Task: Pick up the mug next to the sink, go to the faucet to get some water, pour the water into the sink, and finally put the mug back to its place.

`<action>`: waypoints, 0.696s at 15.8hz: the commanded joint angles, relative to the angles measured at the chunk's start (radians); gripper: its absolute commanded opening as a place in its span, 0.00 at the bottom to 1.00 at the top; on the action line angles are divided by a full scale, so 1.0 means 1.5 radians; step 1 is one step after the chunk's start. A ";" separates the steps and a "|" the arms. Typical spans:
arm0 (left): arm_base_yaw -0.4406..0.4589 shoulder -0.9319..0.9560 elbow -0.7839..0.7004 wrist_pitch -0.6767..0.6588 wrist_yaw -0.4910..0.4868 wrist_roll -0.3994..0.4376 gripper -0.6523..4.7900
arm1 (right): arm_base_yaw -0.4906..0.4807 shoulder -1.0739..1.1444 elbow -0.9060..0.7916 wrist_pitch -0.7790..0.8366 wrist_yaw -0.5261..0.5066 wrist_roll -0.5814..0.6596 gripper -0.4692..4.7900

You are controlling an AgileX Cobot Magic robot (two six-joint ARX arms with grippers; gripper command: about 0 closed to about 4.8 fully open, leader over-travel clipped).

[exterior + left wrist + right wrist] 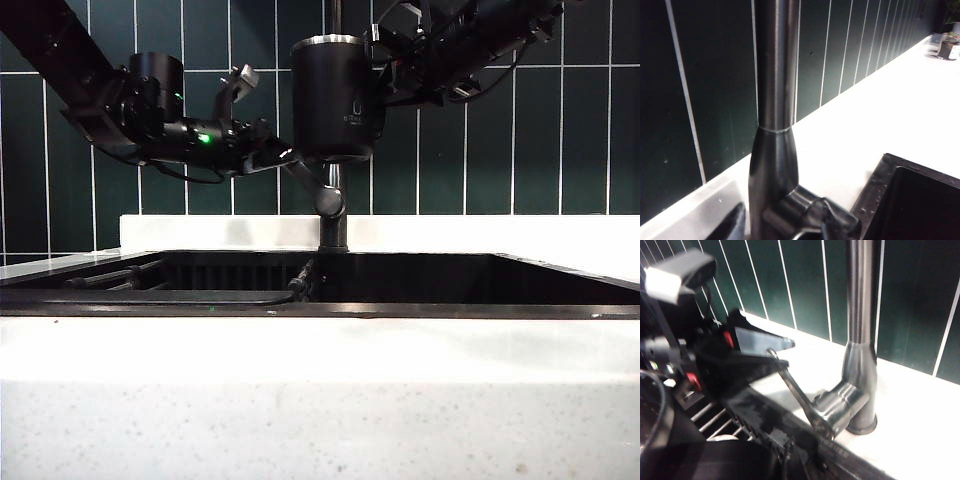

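My right gripper [382, 62] reaches in from the upper right and is shut on the handle side of the black mug [335, 95]. The mug hangs upright high above the sink [450, 310], in front of the faucet [333, 225] pipe. My left gripper [285, 155] comes from the upper left to the faucet's grey lever [308, 182]. In the right wrist view its two fingers [765, 342] pinch the lever's tip [774, 354]. The left wrist view looks close along the faucet pipe [775, 90], with the lever [802, 207] at the gripper [787, 227]. No water shows.
Dark rack bars [120, 275] lie in the sink's left part. A white speckled countertop [320, 390] runs along the front and behind the basin. A dark green tiled wall [500, 150] stands close behind the faucet. A small pot [947, 45] sits far along the counter.
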 commanded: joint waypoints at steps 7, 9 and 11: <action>0.007 -0.219 0.000 -0.325 -0.013 0.076 0.46 | -0.018 -0.017 0.010 -0.032 0.048 -0.089 0.10; 0.005 -0.269 0.000 -0.425 -0.054 0.106 0.46 | -0.020 -0.017 0.010 -0.060 0.077 -0.147 0.10; -0.002 -0.315 0.000 -0.543 -0.113 0.164 0.45 | -0.021 -0.017 0.009 -0.099 0.132 -0.232 0.10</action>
